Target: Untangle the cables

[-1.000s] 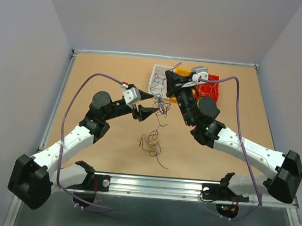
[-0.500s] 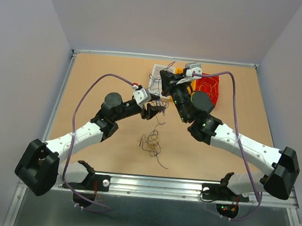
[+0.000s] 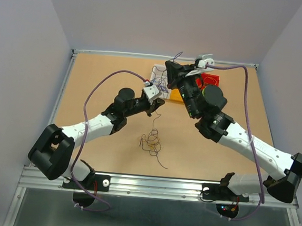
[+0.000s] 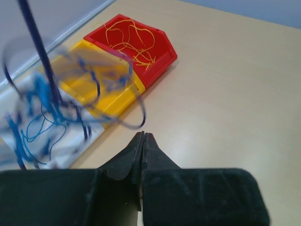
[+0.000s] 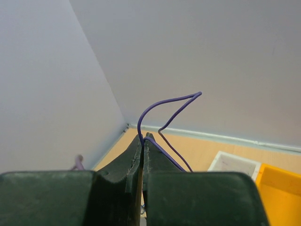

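Observation:
My right gripper (image 5: pixel 144 136) is shut on a blue-purple cable (image 5: pixel 164 103) that loops up above its tips. In the top view it is held high (image 3: pixel 171 67) over the back of the table, and blue cables (image 3: pixel 161 85) dangle below it. My left gripper (image 3: pixel 156 99) sits just beneath that hanging bunch. Its fingertips (image 4: pixel 142 135) are pressed together with no strand visible between them. A blurred blue cable (image 4: pixel 136 120) curls right above them. A small tangle of black and orange cables (image 3: pixel 151 142) lies on the table's middle.
A white tray (image 4: pixel 87 139) with blue strands, a yellow bin (image 4: pixel 113 106) and a red bin (image 4: pixel 160 49) holding yellow-orange wires (image 4: pixel 131 37) stand side by side at the back. The thick lavender arm hoses (image 3: pixel 100 87) arc over both arms.
My left arm has moved lower and its gripper has closed. The right gripper has lifted toward the back wall with the blue cable.

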`<state>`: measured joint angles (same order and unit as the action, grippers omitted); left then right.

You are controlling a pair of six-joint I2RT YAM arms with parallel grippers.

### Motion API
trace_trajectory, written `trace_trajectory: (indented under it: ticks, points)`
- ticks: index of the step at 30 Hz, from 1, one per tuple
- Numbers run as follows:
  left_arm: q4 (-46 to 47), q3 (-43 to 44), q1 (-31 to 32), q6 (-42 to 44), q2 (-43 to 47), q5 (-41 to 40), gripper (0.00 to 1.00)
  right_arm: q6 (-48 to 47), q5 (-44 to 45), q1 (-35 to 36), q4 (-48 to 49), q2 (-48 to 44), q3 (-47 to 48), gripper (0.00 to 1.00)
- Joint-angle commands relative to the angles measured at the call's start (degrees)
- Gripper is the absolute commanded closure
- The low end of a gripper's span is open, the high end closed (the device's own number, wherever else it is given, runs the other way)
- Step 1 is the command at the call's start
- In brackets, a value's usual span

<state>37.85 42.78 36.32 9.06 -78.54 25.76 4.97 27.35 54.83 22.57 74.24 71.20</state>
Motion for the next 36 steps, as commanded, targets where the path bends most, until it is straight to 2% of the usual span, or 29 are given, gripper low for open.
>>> trace_trajectory:
  ticks: [1, 4, 10, 11, 14, 15, 18, 23, 27, 36]
  points:
    - [-0.84, 2.3, 0.42, 2.28, -0.29, -1.32, 0.93, -0.05, 2.0, 0.1, -1.91, -4.62, 10.43, 0.99]
    - [-0.93, 1.78, 0.42, 2.72, -0.12, -1.59, 1.0, 0.04, 3.14, 0.1, -4.37, -5.68, 13.35, 0.99]
    - [-0.93, 0.99, 0.34, 2.8, 1.63, -2.2, 1.0, 0.04, 6.04, 0.02, -5.6, -6.91, 15.99, 0.99]
    - [-0.84, 0.64, 0.42, 2.81, 2.6, -1.42, 0.97, 0.39, 5.96, 0.1, -5.69, -7.0, 15.73, 1.0]
    - [0.99, -1.91, 0.34, 2.98, 7.6, 0.08, 0.77, 1.17, 6.04, 0.1, -5.87, -7.53, 15.02, 0.99]
    - [1.52, -3.57, 0.34, 2.89, 9.01, 0.78, 0.56, 1.35, 6.22, 0.1, -5.87, -7.62, 14.41, 0.99]
    - [2.58, -6.3, 0.34, 3.33, 14.55, 1.31, 0.32, 1.79, 6.48, 0.02, -5.87, -7.27, 13.53, 0.99]
    - [3.64, -8.42, 0.33, 3.6, 20.78, 3.24, 0.23, 3.63, 5.87, 0.02, -5.78, -6.3, 11.51, 1.0]
    - [5.57, -9.47, 0.34, 3.07, 22.29, 2.81, 0.18, 5.66, 4.12, 0.1, -4.29, -5.86, 8.79, 0.99]
    - [11.11, -10.62, 0.33, 2.89, 21.59, 4.04, 0.16, 10.23, -3.09, 0.1, -4.73, -4.28, 7.03, 1.0]
